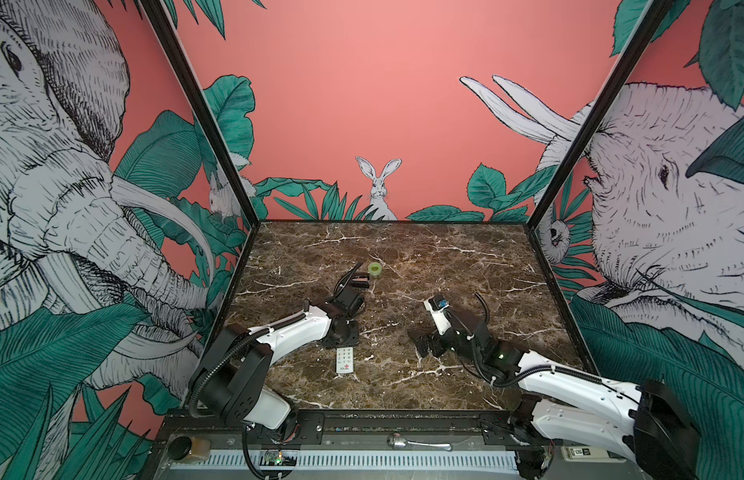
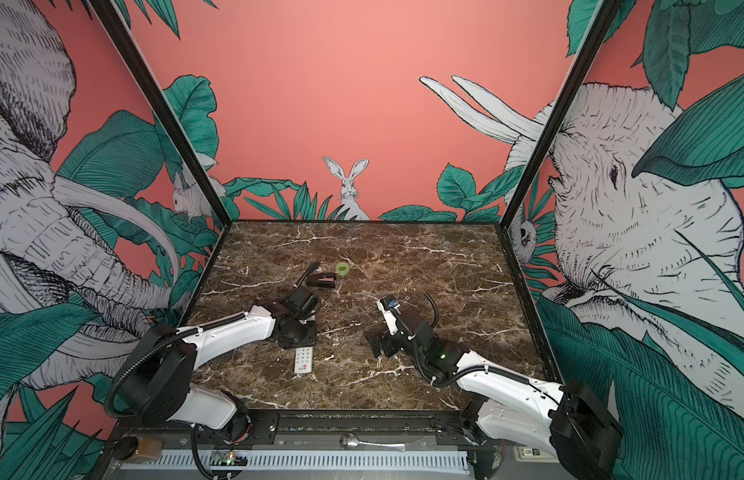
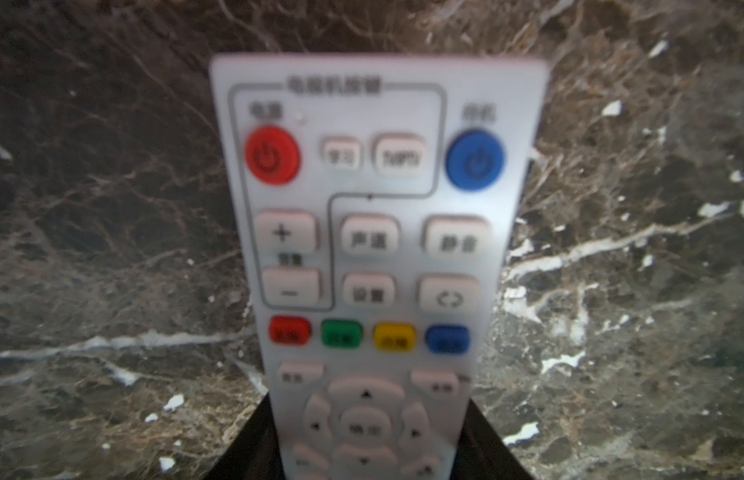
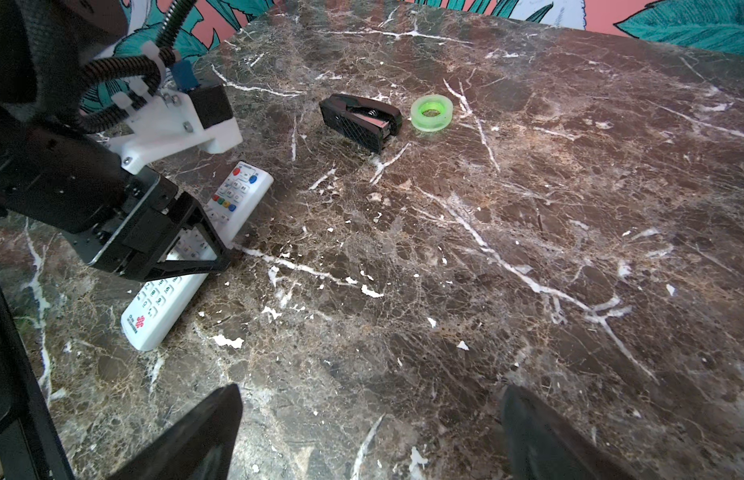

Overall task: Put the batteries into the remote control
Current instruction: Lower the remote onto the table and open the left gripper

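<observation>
The remote control (image 1: 345,362) (image 2: 303,361) (image 4: 158,305) is long and white. It lies buttons up on the marble table near the front left, its red logo end toward the front edge. My left gripper (image 1: 342,337) (image 4: 195,245) reaches down over its middle and is shut on it. In the left wrist view a black finger (image 3: 254,440) presses each long side of the remote control (image 3: 374,187). My right gripper (image 1: 424,341) (image 2: 378,341) (image 4: 370,432) hangs open over bare marble to the right of the remote, holding nothing. The batteries are out of view.
A black wedge-shaped object (image 1: 359,282) (image 2: 321,280) (image 4: 359,120) lies behind the left arm. A small green tape roll (image 1: 375,268) (image 2: 342,269) (image 4: 431,112) sits just to its right. Printed walls close the table's left, right and back sides.
</observation>
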